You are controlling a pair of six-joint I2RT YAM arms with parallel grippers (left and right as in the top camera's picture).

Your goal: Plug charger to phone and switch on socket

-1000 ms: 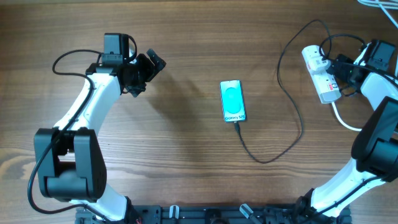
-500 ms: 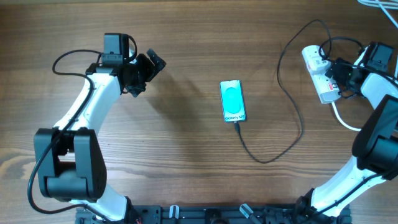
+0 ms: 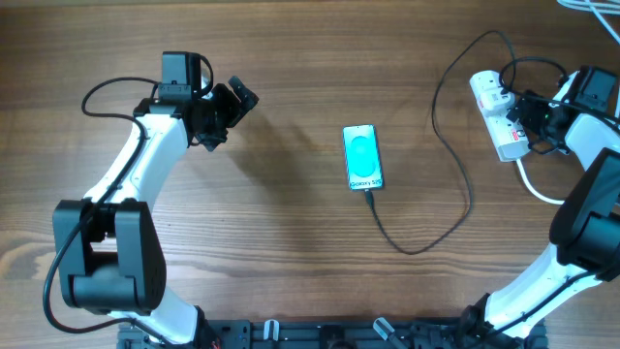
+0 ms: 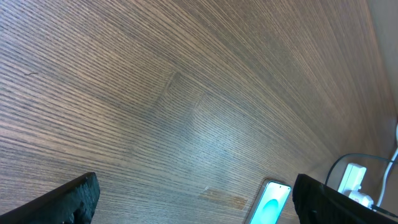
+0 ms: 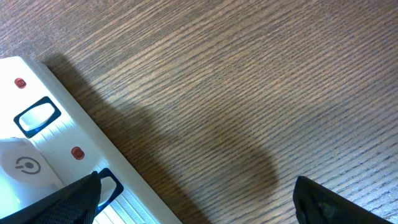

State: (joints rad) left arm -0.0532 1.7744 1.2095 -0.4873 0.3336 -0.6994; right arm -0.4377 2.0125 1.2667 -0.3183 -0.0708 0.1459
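Observation:
The phone (image 3: 362, 157) lies screen-up, lit teal, at the table's middle; it also shows in the left wrist view (image 4: 271, 204). The black charger cable (image 3: 455, 218) meets the phone's near edge, loops right and runs up to a white adapter (image 3: 492, 92) on the white socket strip (image 3: 506, 136) at the far right. My right gripper (image 3: 530, 114) is open and hovers over the strip's right side. The right wrist view shows the strip (image 5: 43, 146) with rocker switches and red marks by my left finger; the jaws (image 5: 199, 208) are empty. My left gripper (image 3: 235, 103) is open and empty, far left of the phone.
A thick white cord (image 3: 531, 184) trails from the strip toward the right arm. More white cords (image 3: 591, 10) lie at the far right corner. The table is bare brown wood (image 3: 271, 252).
My right gripper has shifted slightly left, closer over the socket strip. The left arm, the phone and the cable have not moved.

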